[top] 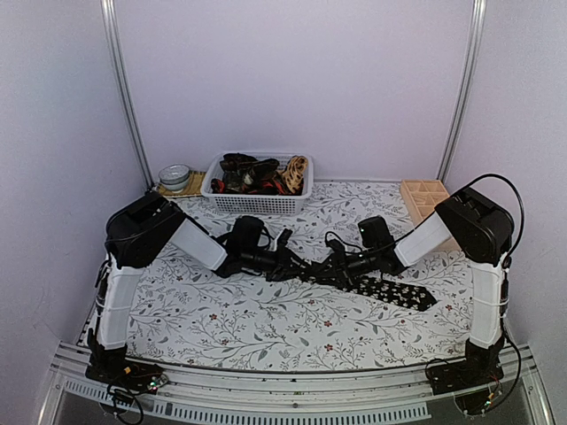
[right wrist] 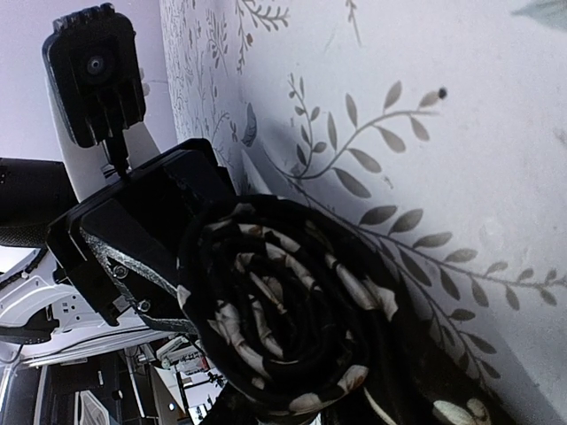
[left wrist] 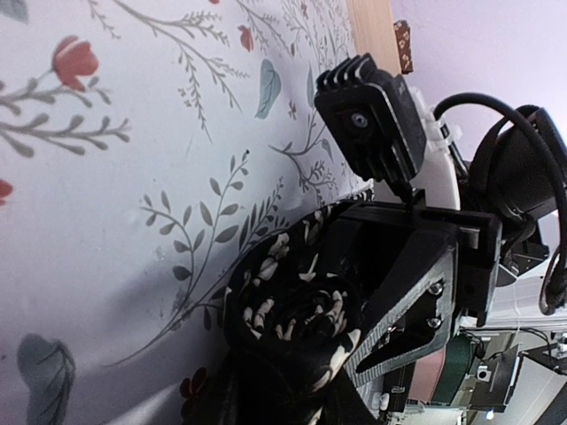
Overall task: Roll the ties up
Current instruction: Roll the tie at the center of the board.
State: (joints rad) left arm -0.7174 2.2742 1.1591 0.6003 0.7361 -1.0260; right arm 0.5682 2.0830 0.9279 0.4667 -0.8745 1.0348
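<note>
A black tie with pale flower specks [top: 394, 289] lies on the flowered tablecloth, its wide end pointing right. Its left part is wound into a tight roll [top: 315, 266] at the middle of the table. Both grippers meet at this roll from opposite sides: my left gripper [top: 297, 263] and my right gripper [top: 334, 265] are each shut on it. In the left wrist view the roll [left wrist: 297, 314] is seen end-on with a right finger [left wrist: 403, 301] against it. The right wrist view shows the spiral [right wrist: 283, 310] with a left finger [right wrist: 124, 266] beside it.
A white basket [top: 211, 183] with several rolled ties stands at the back centre. A stack of clear bowls sits on a mat to its left. A wooden compartment tray [top: 423, 197] stands at the back right. Black cables hang round both wrists.
</note>
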